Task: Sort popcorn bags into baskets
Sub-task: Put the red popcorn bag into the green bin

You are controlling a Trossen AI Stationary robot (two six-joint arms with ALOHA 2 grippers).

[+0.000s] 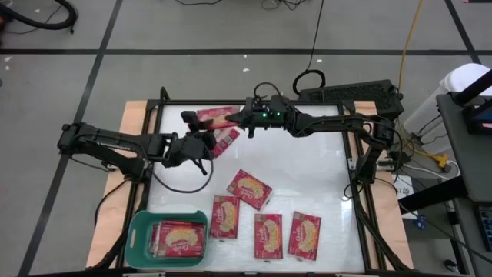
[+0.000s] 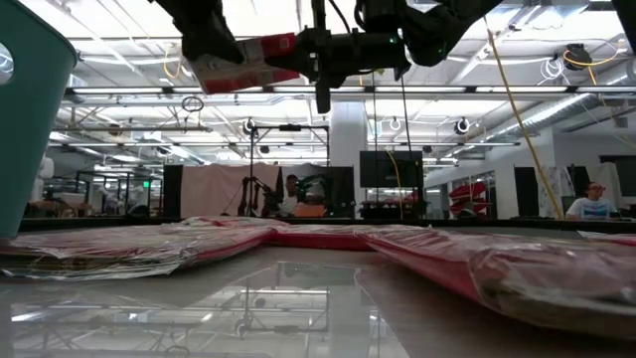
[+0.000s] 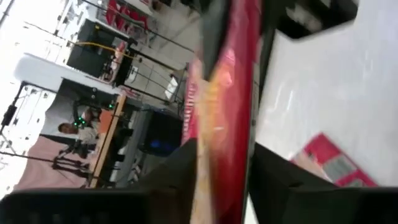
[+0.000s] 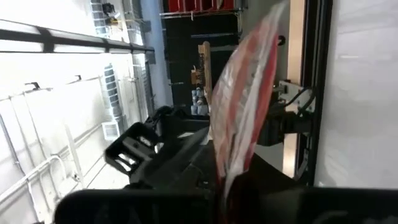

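Near edge: teal basket, at the table's front left corner, holding red popcorn packets laid flat side by side, picture side up; judged the sorted lot.

Beside and beyond it: four loose packets flat on the white table top, three in a rough row just right of the basket and a fourth, turned askew, a little farther in. Judged awaiting pickup; each lies apart enough to be taken singly.

Mid-table, left: left gripper, with a red packet running edge-on between its fingers in the left wrist view. Whether it presses the packet or has let go, cannot tell.

Far side, centre: right gripper, clenched on the raised packet, whose end stands pinched between its dark fingers in the right wrist view. The packet hangs in the air between both grippers, well above the table; judged a handover from one arm to the other, since the basket sits on the left arm's side.

Farthest: one further packet lying on the table under the grippers, left of centre.
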